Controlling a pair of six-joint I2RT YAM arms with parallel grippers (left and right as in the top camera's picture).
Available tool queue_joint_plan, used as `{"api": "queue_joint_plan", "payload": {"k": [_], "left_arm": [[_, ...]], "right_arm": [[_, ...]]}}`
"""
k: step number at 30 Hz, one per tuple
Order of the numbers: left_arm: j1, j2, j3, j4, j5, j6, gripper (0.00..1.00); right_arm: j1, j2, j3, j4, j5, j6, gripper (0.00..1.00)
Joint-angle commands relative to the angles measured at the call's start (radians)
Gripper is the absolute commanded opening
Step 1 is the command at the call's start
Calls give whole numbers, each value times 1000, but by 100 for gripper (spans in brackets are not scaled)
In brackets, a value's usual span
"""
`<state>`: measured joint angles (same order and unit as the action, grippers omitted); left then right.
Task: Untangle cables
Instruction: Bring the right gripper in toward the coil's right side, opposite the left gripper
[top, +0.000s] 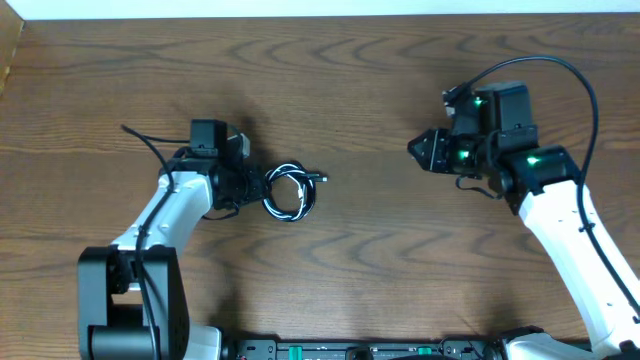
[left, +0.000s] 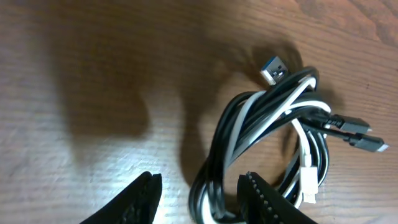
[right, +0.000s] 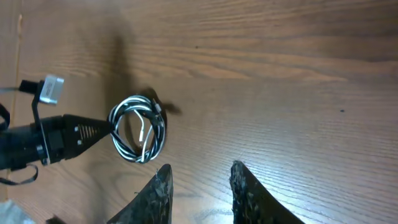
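**Item: cables** (top: 288, 192). Two thin cords, one black and one white, wound together into one small round coil that lies flat on the brown wood-grain table (top: 380, 70). The coil sits left of centre in the overhead view.
- Plug ends, left wrist view, where the cables (left: 261, 121) fill the right half: a silver metal plug with a blue insert (left: 273, 70) at the top of the coil; two slim black plugs (left: 354, 134) pointing to the right edge; a white plug (left: 308, 183) inside the loop at the lower right.
- Writing: a faint mark on one black plug, too blurred to read.

**Left gripper** (top: 252, 188). It is just left of the coil in the overhead view, with its tips at the coil's edge.
- In its own view, the left gripper (left: 199, 193) has its jaws part-way apart, with the coil's lower bend between them.
- The right-hand finger (left: 261, 199) is against the cords. The left-hand finger (left: 140, 199) stands clear of them, so nothing is clamped.

**Right gripper** (top: 415, 150). It is well apart from the coil, at the right of the overhead view, and points left.
- In its own view, the right gripper (right: 200, 180) has its jaws partly apart over bare wood, with nothing between them.
- The cables (right: 138, 127) lie at the left of that frame, with the left gripper (right: 102, 129) touching them.
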<state>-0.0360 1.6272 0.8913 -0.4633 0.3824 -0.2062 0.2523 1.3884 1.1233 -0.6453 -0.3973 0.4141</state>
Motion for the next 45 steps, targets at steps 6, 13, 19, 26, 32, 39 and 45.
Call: {"api": "queue_joint_plan", "payload": {"k": [6,13,19,26,32,39,45], "left_arm": [[-53,19,-6,41,-9,1,24],[-53,18,-6,139,0,2,8],[-53,19,-6,190,26,2,8],[-53,19,-6,204,106,2,8],[-53,19,-6,205,150,2,8],[-53,19,-6,204,149,2,22],[-53,19,-6,214,148,2,29]], "right_arm": [[61,-1,-3,6,83,12,15],[66,0,-5,13,70,12,18],[66,9,-6,29,77,11,6],[100,74,-6,72,72,12,4],[165,179,-6,130,69,12,3],[227,293,-6,248,37,63,10],[257,363,-6,331,-6,81,12]]}}
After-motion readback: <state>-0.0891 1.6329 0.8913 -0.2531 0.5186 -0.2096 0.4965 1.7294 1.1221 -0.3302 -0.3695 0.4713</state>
